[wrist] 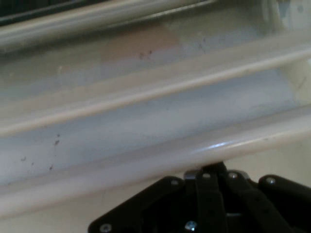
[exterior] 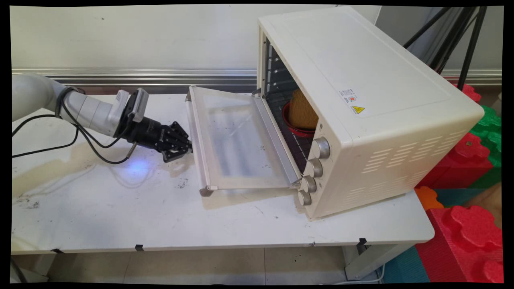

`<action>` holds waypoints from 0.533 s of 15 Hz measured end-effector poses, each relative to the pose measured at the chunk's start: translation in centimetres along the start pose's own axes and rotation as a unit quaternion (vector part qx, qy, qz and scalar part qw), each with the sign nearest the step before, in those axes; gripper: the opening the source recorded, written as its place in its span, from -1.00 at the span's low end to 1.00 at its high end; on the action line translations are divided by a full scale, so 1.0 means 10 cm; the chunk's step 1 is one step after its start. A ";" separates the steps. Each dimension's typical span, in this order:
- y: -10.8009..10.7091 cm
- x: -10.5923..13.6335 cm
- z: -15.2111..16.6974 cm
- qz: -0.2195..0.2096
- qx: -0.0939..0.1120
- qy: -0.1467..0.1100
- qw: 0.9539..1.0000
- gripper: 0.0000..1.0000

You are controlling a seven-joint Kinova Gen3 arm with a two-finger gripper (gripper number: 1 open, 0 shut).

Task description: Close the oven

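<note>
1. The black two-finger claw (exterior: 185, 145) reaches in from the left, its fingers drawn together and pressed against the handle edge of the cream toaster oven's (exterior: 361, 100) folded-down glass door (exterior: 237, 140).
2. Inside the oven, a brown slice of toast (exterior: 302, 109) stands in a red bowl (exterior: 290, 125).
3. The oven sits on the white tabletop (exterior: 120, 208).

A yellow warning-triangle sticker (exterior: 358, 109) sits on the oven (exterior: 361, 80); its print is unreadable.

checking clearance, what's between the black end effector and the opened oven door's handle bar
Nothing. In the main view the black two-finger end effector meets the cream handle bar of the folded-down glass oven door; the hand view shows the bar right against its tips.
</note>
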 end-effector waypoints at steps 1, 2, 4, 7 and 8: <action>0.00 0.02 0.01 0.000 0.001 0.002 1.000 -1.00; 0.00 0.04 0.02 0.000 0.002 0.005 1.000 -1.00; 0.01 0.09 0.04 -0.001 0.003 0.011 1.000 -1.00; 0.03 0.13 0.05 -0.003 0.007 0.017 1.000 -1.00; 0.04 0.16 0.05 -0.004 0.009 0.020 1.000 -1.00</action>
